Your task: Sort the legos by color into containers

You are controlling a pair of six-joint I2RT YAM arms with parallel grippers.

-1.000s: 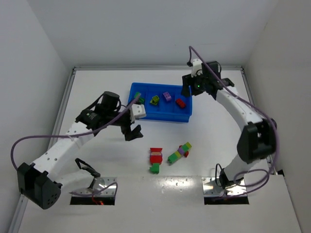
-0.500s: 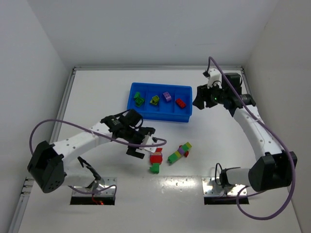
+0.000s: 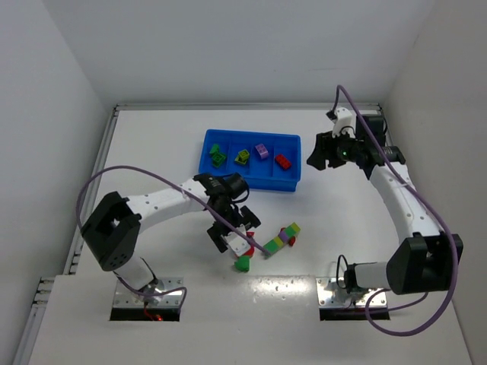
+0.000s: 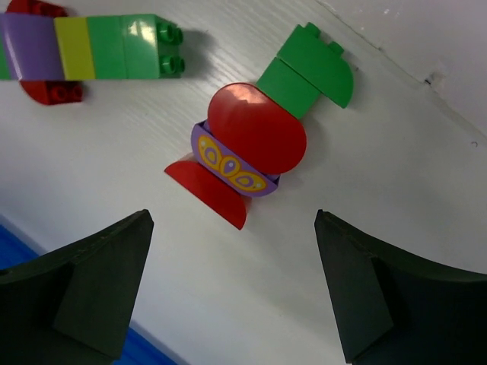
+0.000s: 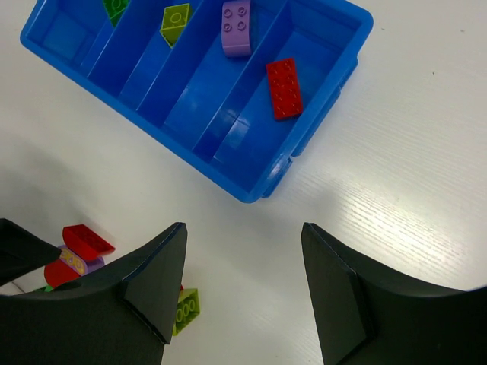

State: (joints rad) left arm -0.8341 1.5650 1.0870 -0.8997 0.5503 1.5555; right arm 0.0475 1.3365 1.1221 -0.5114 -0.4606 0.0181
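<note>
**A:** ok, what does the next grab hinge on? Where's the stack (image 4: 247, 144) relative to the left gripper (image 4: 233, 228)?

**B:** Pretty much right under it. In the left wrist view the jaws are spread wide with nothing between them, and the stack lies on the table (image 4: 426, 198) just past the fingertips, toward 12 o'clock. It isn't touching either finger.

**A:** and its long axis?

**B:** It's diagonal. It runs from the red end at about 7 o'clock to the green end at about 1 o'clock. The jaws close along the 9-to-3 line, so I'd say it needs a small push forward plus a bit of wrist twist to catch the red-purple middle squarely. That's just my read.

**A:** anything crowding it?

**B:** There's the long stack (image 4: 91, 46), up at 10 to 11 o'clock in that view. It's near but apart, so I doubt it gets bumped.

**A:** and further out?

**B:** In the top view the tray (image 3: 251, 185) is at 12 o'clock from the stack, well apart. Each of its four compartments has one colour: green, yellow-green, purple, and a red brick (image 5: 284, 88) in the rightmost. The right gripper (image 5: 243, 281) hovers off the tray's 3 o'clock end, jaws partly spread and pinching nothing.

**A:** so it's the left arm's job.

**B:** Yeah, it's way nearer. The right one is well away from both stacks.
</note>
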